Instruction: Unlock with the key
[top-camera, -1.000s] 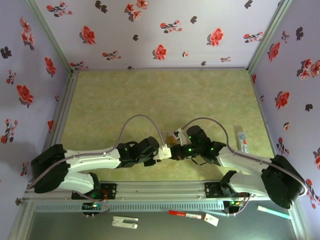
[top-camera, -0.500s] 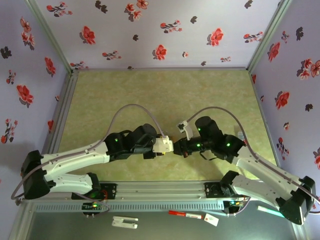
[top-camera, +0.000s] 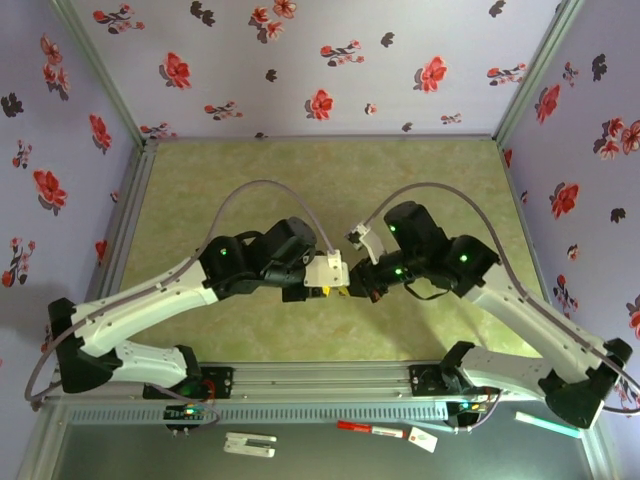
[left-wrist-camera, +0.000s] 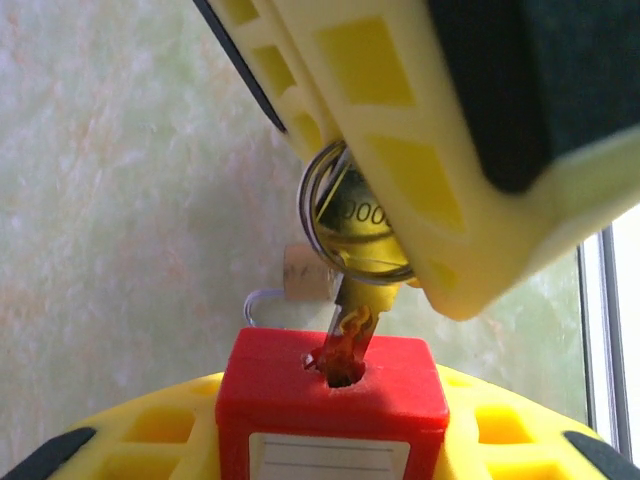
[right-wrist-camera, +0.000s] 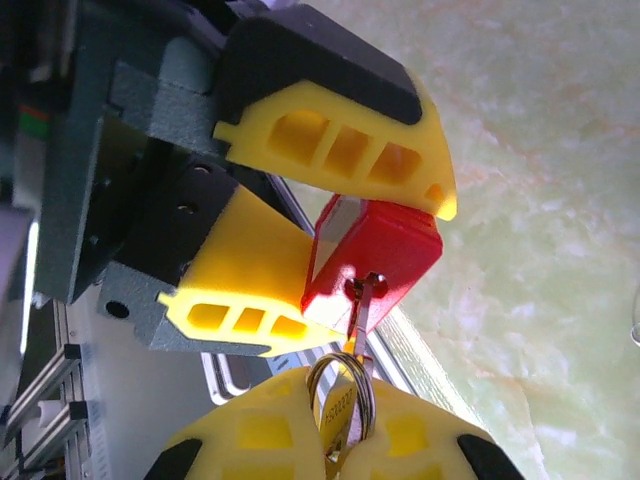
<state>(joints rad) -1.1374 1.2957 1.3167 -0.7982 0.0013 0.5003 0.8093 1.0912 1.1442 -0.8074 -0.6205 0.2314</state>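
left fingers (right-wrist-camera: 330, 150): clamped on both sides of the red padlock (left-wrist-camera: 335, 400), holding it off the counter (top-camera: 300, 180)
padlock: in the air above the counter's near middle, keyhole (left-wrist-camera: 340, 372) turned to the right
key (left-wrist-camera: 352, 325): blade tip seated in the keyhole, ring (left-wrist-camera: 318, 205) looped at its head
right fingers (left-wrist-camera: 400, 150): pinched closed on the key's head

I see white shells on the left arm (top-camera: 150, 300) and right arm (top-camera: 530, 320), with black housings at the joints and small green lights (top-camera: 222, 254) on them. A grey cable (top-camera: 250, 190) arches off each wrist. The left hand (right-wrist-camera: 375, 255) and right hand (right-wrist-camera: 335, 440) have yellow ribbed fingers (right-wrist-camera: 330, 145) with black pads (right-wrist-camera: 310, 70). The left hand's mount (right-wrist-camera: 120, 180) is dark grey with screw holes (right-wrist-camera: 118, 308).
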